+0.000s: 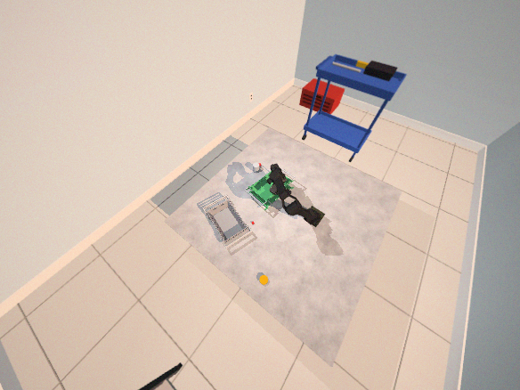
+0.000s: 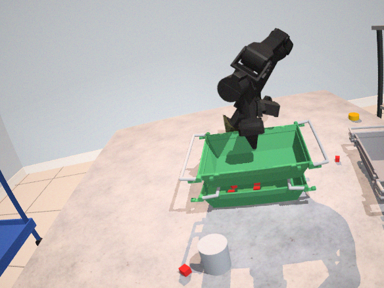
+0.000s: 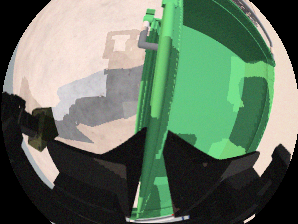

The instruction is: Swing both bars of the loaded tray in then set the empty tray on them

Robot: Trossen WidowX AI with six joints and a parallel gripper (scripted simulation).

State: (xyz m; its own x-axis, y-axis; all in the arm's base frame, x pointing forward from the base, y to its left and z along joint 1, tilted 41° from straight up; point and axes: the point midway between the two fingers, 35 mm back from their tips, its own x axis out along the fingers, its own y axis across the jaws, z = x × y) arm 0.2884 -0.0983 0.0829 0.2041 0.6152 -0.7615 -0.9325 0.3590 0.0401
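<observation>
The tabletop [image 1: 347, 200] [image 2: 98, 197] [image 3: 65, 45] carries the loaded tray [image 2: 256, 198] [image 3: 149, 70], with the black arm [image 1: 313, 215] [image 2: 254, 59] reaching over it. The empty tray [image 1: 267, 189] [image 2: 276, 158] [image 3: 210, 65] is directly above the loaded one, looking close to level in the exterior view; its own bars swing outwards. Below, both bars [image 2: 212, 194] [image 3: 148, 46] of the loaded tray appear turned in across its top, though only their near ends show, so that part looks done. The pincer [image 1: 273, 188] [image 2: 254, 146] [image 3: 154, 132] is nearly closed, clamped on the empty tray's long wall. Whether the tray's weight is on the bars yet, I cannot tell. Left to do: settle it there if needed, then let go. Red blocks [image 2: 256, 187] show in the gap underneath.
</observation>
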